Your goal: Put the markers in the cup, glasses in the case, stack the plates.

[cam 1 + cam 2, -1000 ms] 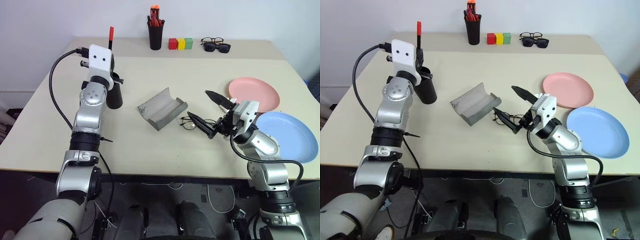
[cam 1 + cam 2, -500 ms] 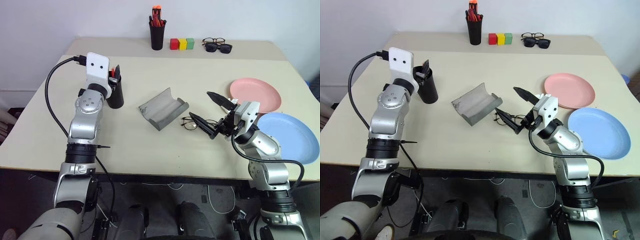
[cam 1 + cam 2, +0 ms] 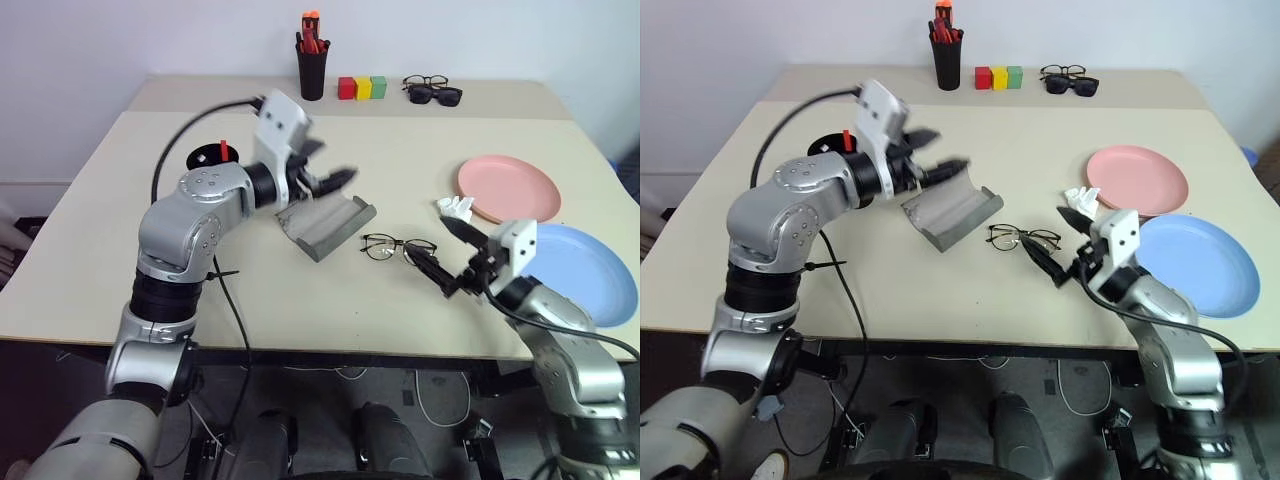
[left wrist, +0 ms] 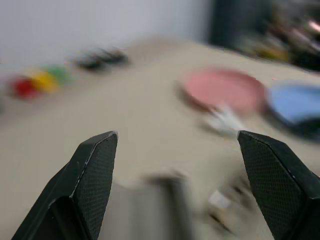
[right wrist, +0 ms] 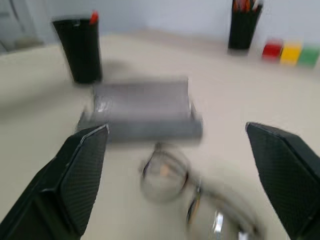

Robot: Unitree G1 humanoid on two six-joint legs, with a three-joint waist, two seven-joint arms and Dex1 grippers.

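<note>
While the beige tabletop [image 3: 120,250] holds the 2 round plastic plates, light blue [image 3: 590,270] and pink [image 3: 508,188], lying side by side unstacked, the grey felt clamshell case [image 3: 325,225] gapes empty with the thin-framed clear glasses [image 3: 398,246] just beside it. Only the matte black cup [image 3: 212,157] shows progress, a red-capped marker [image 3: 224,149] standing in it; I cannot see the second. Both the left gripper [image 3: 325,183], above the case, and the right gripper [image 3: 448,252], near the glasses, stand spread and empty; no legible writing.

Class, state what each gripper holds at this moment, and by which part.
Nothing is held: the left gripper and the right gripper both have open, empty fingers.
</note>
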